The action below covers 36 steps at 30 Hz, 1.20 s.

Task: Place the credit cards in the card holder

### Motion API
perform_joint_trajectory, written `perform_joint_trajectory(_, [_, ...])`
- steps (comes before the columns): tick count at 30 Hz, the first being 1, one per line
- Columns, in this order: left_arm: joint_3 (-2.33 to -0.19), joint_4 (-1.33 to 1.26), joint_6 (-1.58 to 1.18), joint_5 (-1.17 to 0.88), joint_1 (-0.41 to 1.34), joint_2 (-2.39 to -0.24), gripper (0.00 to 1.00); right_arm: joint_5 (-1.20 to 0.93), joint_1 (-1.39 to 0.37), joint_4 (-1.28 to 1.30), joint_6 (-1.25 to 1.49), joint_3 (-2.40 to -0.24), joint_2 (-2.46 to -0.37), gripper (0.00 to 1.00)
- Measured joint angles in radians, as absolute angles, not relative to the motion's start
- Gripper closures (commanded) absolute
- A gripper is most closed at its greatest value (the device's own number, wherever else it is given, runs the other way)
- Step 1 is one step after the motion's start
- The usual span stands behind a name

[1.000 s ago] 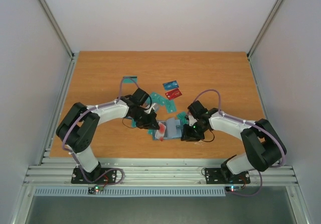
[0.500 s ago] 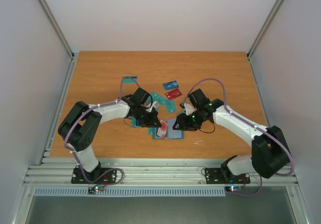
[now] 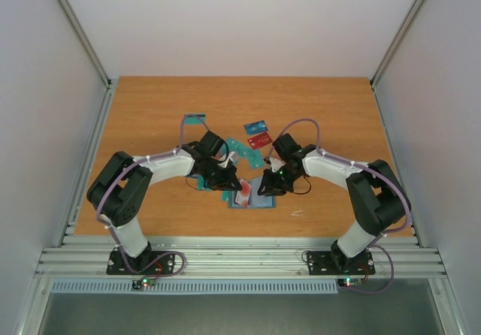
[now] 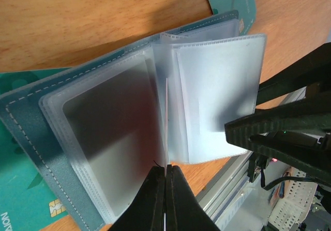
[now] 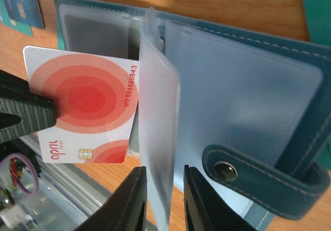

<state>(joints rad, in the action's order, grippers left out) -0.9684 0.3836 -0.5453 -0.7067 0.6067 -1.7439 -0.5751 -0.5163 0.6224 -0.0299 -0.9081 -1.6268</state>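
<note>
The card holder (image 3: 260,200) lies open near the table's front edge, its clear sleeves fanned up; it also shows in the left wrist view (image 4: 31,132) and the right wrist view (image 5: 248,81). My left gripper (image 3: 231,184) (image 4: 166,167) is shut on a red-and-white card (image 5: 88,106) (image 3: 242,193), held on edge against the sleeves. My right gripper (image 3: 265,187) (image 5: 164,171) is open, its jaws standing either side of one raised clear sleeve (image 5: 158,138), with gaps showing. Each gripper shows in the other's wrist view, the right one (image 4: 274,132) and the left one (image 5: 23,114).
Loose cards lie behind the holder: a blue card (image 3: 255,127), a red card (image 3: 260,140), a teal card (image 3: 195,119) and several teal cards (image 3: 242,150). Teal cards lie partly under the holder (image 4: 20,200). The metal front rail (image 3: 240,260) is close.
My right arm has swung in from the right of the holder to over it, and a clear sleeve now stands between its jaws. My left gripper has barely moved with the card.
</note>
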Motion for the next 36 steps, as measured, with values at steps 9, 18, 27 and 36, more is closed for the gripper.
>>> perform_joint_trajectory(9, [-0.968,0.347,-0.570,-0.716,0.607,-1.744,1.00,-0.554,-0.503,0.618,-0.028,-0.912,-1.682,0.99])
perform_joint_trajectory(18, [-0.966,0.316,-0.577,-0.737,0.607,-1.744,1.00,-0.534,-0.481,0.616,-0.028,-0.910,-1.709,0.98])
perform_joint_trajectory(27, [-0.967,0.280,-0.577,-0.762,0.607,-1.795,1.00,-0.561,-0.480,0.598,-0.032,-0.910,-1.724,0.85])
perform_joint_trajectory(36, [-0.989,0.273,-0.576,-0.780,0.607,-1.832,1.00,-0.592,-0.477,0.584,-0.033,-0.910,-1.721,0.65])
